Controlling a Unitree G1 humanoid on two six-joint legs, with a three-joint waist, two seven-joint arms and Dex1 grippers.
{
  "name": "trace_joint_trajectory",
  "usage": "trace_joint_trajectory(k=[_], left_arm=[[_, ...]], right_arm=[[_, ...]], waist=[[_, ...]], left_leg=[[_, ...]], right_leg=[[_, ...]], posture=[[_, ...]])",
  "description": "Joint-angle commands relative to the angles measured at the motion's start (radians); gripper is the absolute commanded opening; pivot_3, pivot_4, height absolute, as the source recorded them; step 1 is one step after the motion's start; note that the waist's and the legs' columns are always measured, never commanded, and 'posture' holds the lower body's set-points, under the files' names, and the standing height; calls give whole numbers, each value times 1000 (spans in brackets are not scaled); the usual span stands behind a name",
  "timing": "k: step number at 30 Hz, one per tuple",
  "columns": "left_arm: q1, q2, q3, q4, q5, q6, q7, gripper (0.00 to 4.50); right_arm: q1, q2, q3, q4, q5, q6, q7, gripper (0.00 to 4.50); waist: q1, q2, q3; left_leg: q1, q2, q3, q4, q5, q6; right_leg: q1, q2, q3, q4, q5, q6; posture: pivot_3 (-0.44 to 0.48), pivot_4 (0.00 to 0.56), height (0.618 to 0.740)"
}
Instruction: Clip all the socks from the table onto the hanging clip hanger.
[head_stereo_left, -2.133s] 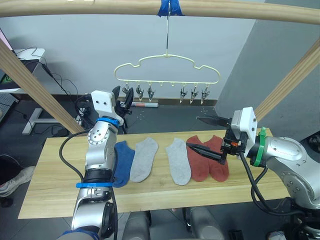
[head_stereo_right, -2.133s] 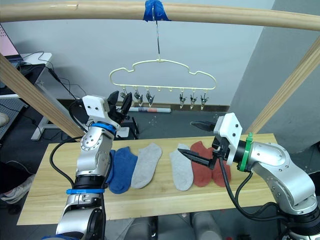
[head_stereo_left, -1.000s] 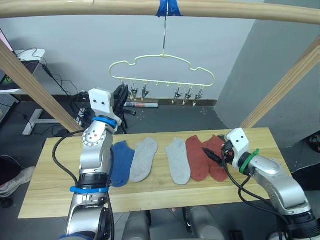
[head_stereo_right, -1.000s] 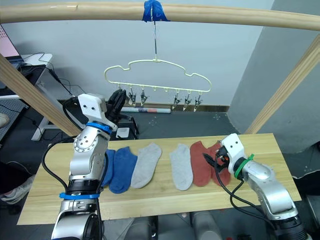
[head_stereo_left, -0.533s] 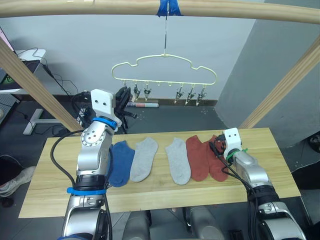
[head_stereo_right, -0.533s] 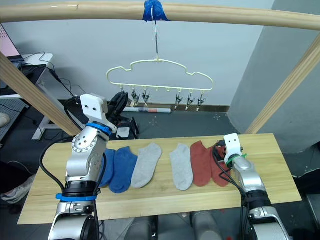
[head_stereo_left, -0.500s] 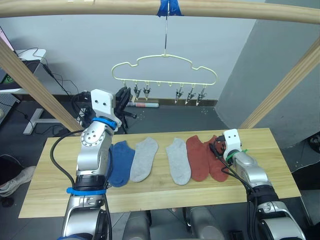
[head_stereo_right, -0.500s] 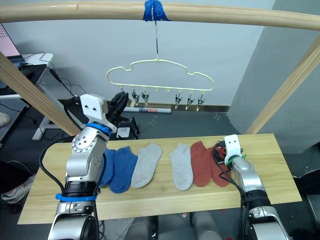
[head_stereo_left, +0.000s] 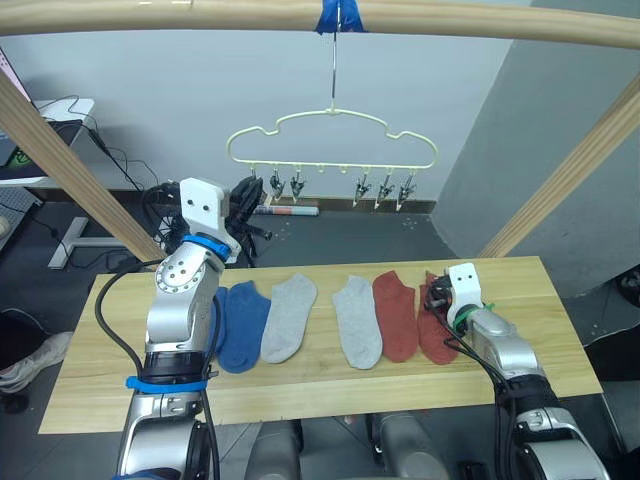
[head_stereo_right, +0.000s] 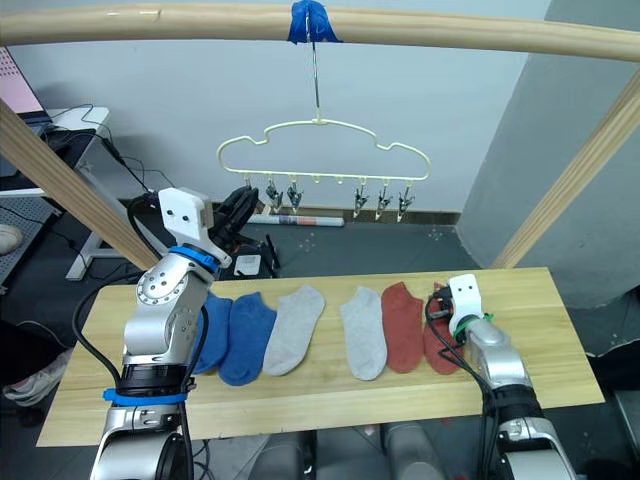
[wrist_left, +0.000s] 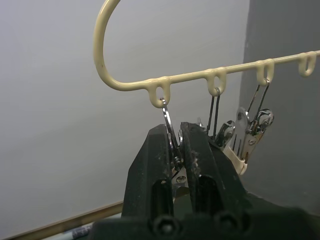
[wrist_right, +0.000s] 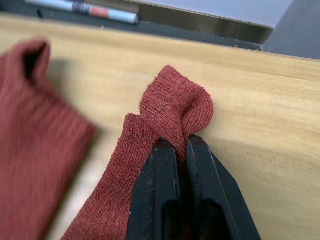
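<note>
Socks (head_stereo_left: 290, 318) in a row across the counter (head_stereo_left: 300, 390), head views: two blue at the left end, two light grey in the middle, two rust-red at the right end, all nearer the far edge than the near one. Clip hanger (head_stereo_left: 333, 150) hangs by its hook from the wooden beam (head_stereo_left: 200, 14) at the blue tape (head_stereo_left: 340, 14), above and behind the counter's far edge; six metal clips along its bottom bar, none carrying a sock. Left tool (head_stereo_left: 246, 196) raised off the counter at the hanger's left end, at the leftmost clip (head_stereo_right: 247, 192). Right tool (head_stereo_left: 432, 297) down on the counter at the rightmost rust-red sock (head_stereo_left: 435, 335), near the right end.

Left wrist view: left tool's two black fingers (wrist_left: 159, 150) nearly together, pinched on the leftmost clip's metal wire just under its loop on the pale bar. Next clips hang just beside, free.

Right wrist view: right tool's fingers (wrist_right: 160, 180) closed tight on the bunched cuff end of the rust-red sock, fabric puckered up into a fold above the fingertips. Other rust-red sock (wrist_right: 35, 145) lies flat beside it, apart from the fingers. Marker (wrist_right: 82, 9) on the floor beyond the counter's far edge.
</note>
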Motion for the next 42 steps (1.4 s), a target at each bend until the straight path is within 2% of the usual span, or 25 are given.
trace_joint_trajectory(k=[1,5,10,16,24,42], left_arm=[[-8,20,13,-77,-53,38,-37,34],[-18,54,37,-127,-145,157,-77,34],[-33,80,57,-167,-225,270,-85,34],[-41,84,69,-220,-309,393,-77,34],[-23,84,81,-275,-348,462,-56,34],[19,69,80,-313,-356,480,-38,34]], right_arm=[[10,-43,37,-163,-28,-51,69,0],[-1,-95,129,-385,-40,-106,207,0],[-84,-45,228,-477,-49,-79,275,0],[-225,84,313,-346,-92,-117,269,0],[-332,223,324,-190,-106,-189,248,0],[-385,304,293,-125,-100,-288,241,0]], waist=[[-1,1,2],[-8,4,9],[-6,3,11],[0,1,16],[4,-1,20],[12,-1,20]], left_leg=[[0,0,0,0,0,0],[0,1,0,0,0,0],[0,2,-1,-1,0,0],[-1,0,-1,0,0,0],[-4,0,-3,-1,0,0],[-4,0,-3,-1,0,-1]], right_leg=[[0,0,0,0,0,0],[-2,1,0,1,-3,5],[-2,3,0,1,-3,5],[-2,0,-1,1,0,0],[-4,-1,-3,1,0,-1],[-5,-1,-4,2,1,-2]], posture=[[-162,273,740],[-162,275,740],[-167,278,740],[-159,282,740],[-135,271,740],[-118,233,740]])
